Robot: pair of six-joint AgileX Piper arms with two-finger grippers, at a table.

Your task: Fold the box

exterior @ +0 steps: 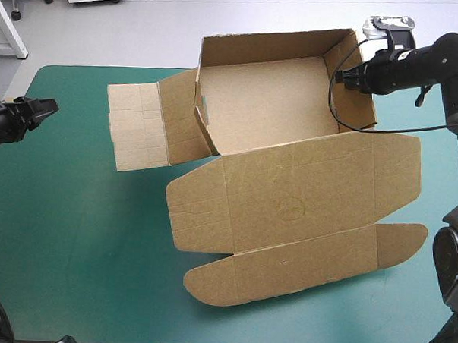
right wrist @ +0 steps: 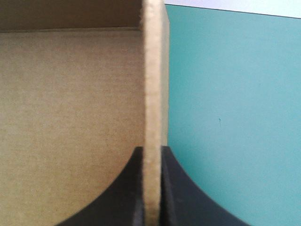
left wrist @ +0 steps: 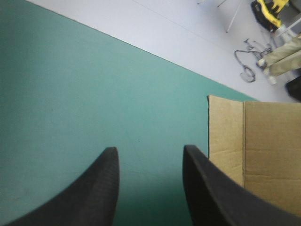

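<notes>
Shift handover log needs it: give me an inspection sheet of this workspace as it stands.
surface: teal-green cover, smooth, no stains seen.
job's things: box, brown, tray walls raised at the far side, left flap and lid panels lying flat.
clutter: nothing seen.
hands: left hand open above bare cover, apart from the box; right hand shut on the box's right wall.
cables: black cable on the right arm, looping over the box's right wall; more on the floor beyond the table.
surroundings: grey floor beyond the table, with a chair base and a white cabinet.

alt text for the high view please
A brown box sits half-formed on the teal-green table: walls raised at the far side, lid flat toward the near edge, one flap spread out to the left. The right gripper is shut on its right wall; the left gripper hangs near the table's left edge, apart from the box.
</notes>
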